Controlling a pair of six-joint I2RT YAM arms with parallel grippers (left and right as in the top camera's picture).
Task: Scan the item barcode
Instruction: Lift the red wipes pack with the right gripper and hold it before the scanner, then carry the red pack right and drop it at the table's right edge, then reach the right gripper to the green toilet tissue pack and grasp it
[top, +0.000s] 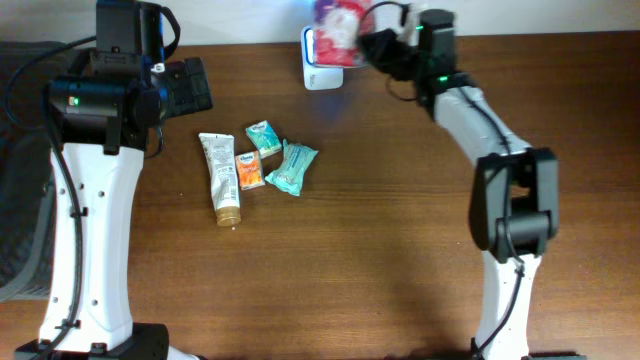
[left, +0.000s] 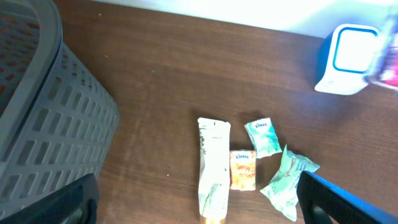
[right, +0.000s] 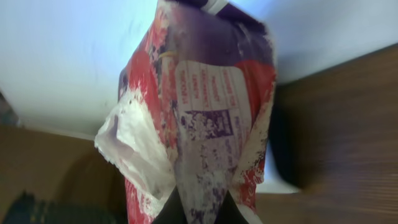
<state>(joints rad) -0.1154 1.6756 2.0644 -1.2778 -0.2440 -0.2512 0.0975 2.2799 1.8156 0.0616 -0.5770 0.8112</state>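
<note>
My right gripper (top: 372, 45) is shut on a red, white and purple packet (top: 338, 25), the item, and holds it at the table's far edge right over the white and blue scanner (top: 322, 72). In the right wrist view the packet (right: 199, 118) fills the frame, pinched at its lower end between the gripper's (right: 198, 213) dark fingertips, with printed text facing the camera. The left wrist view has the scanner (left: 349, 57) at top right and the packet (left: 388, 59) as a blur beside it. My left gripper (top: 190, 85) hangs open over the table's left side, holding nothing.
A white tube (top: 222, 178), an orange sachet (top: 249, 171), a small teal packet (top: 264, 137) and a larger teal packet (top: 291, 167) lie together left of centre. A grey slatted basket (left: 43, 112) stands at the table's left edge.
</note>
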